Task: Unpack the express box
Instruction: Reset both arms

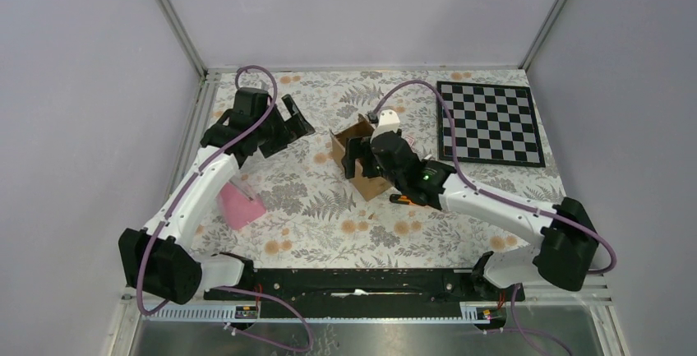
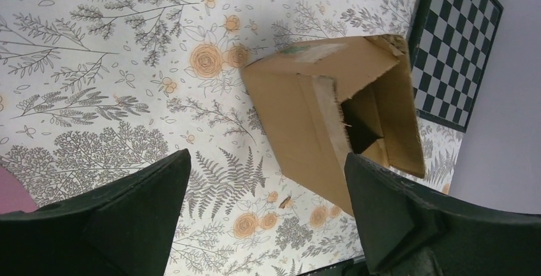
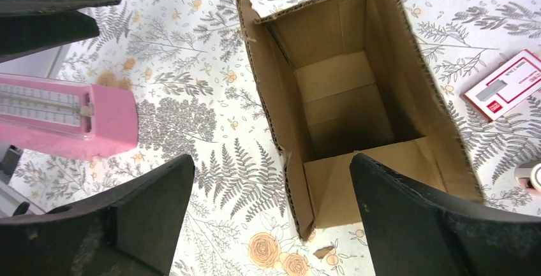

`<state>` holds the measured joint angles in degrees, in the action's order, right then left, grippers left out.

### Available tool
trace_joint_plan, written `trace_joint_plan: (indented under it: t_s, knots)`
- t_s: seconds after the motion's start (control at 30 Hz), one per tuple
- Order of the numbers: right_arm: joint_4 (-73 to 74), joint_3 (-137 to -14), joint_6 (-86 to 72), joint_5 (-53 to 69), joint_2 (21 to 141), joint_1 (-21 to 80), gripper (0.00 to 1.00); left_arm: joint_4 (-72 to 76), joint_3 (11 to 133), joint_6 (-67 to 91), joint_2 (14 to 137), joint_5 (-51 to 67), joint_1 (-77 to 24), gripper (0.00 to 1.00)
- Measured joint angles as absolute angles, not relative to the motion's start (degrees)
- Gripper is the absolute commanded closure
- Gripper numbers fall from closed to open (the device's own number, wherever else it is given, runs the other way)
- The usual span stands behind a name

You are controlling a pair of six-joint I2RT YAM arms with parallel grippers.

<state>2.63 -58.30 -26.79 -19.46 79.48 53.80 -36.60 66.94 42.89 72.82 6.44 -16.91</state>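
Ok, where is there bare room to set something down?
Bare cloth near-centre, between the pink block, the box and the near edge; also the far strip behind the box, left of the chessboard. Crowded around the box: right gripper, cutter.

No legible text. Red-and-white packet (image 3: 504, 85): print too small to read. Pink object (image 3: 96, 129) has a ticked scale, express box (image 2: 287, 110) a green smudge, both unreadable.

We see two arms, each built of glossy white link shells between chunky black joint housings: the left arm (image 1: 185, 200) and the right arm (image 1: 497, 202). A mauve cable (image 1: 255, 71) loops along each (a small green light (image 1: 425, 177) glows on the right wrist). The left gripper (image 2: 266, 155) and right gripper (image 3: 273, 157) carry matte black, wedge-shaped fingers (image 2: 127, 218).
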Motion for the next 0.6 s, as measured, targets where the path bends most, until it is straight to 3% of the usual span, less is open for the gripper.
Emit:
trace_joint_plan:
  t_s: [0.6]
  knots:
    - [4.5, -60.2, -25.3, -20.5, 63.2, 53.9, 0.00, -36.3, 72.4, 35.1, 66.1, 3.5, -19.2, 0.01]
